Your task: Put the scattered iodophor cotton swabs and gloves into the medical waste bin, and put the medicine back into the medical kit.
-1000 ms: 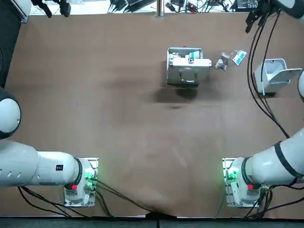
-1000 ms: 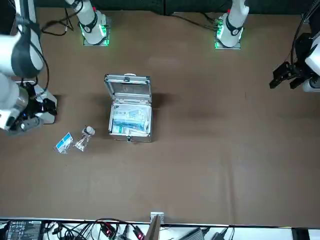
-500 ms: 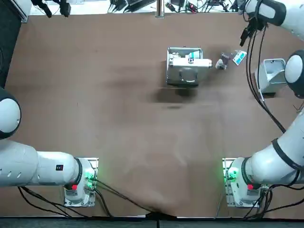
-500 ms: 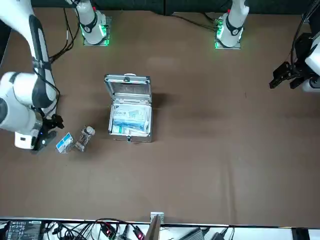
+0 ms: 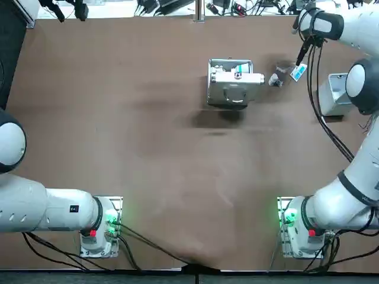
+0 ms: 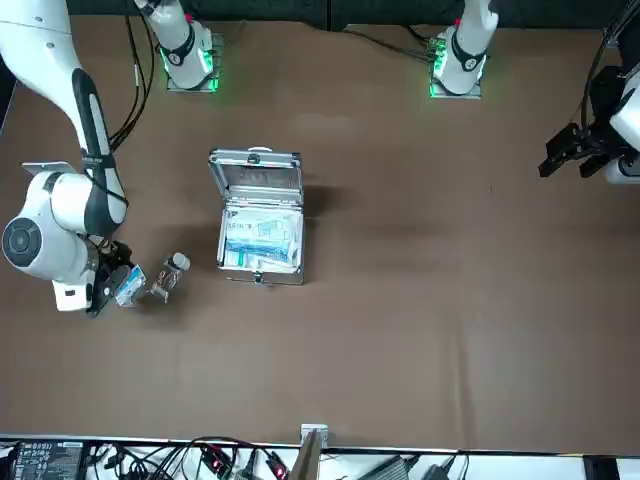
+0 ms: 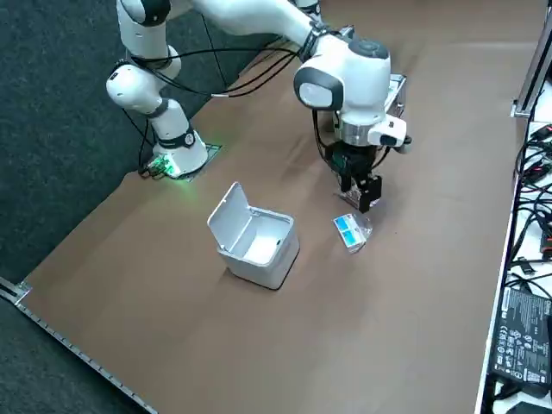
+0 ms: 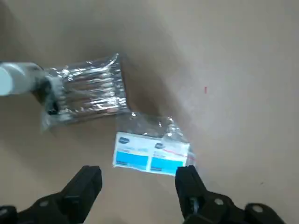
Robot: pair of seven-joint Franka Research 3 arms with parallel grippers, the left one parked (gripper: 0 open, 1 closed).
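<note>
Seen from overhead, the open kit [image 5: 230, 89] sits on the table [image 5: 148, 148]. At its 3 o'clock lie the bottle [image 8: 11, 79] and, against it, the clear swab pack [image 8: 86, 88]. Just beside that, again toward 3 o'clock, the blue-labelled packet [image 8: 152, 156] lies flat. The right gripper [image 8: 138, 186] hovers over it, fingers apart and lined up across its width. The packet looks light, thin and limp, its film probably slick and crinkly. A pinch on the puffed, wrinkled edge should hold better than one on the flat label. The open bin [image 7: 267, 267] stands near the packet's 4 o'clock.
</note>
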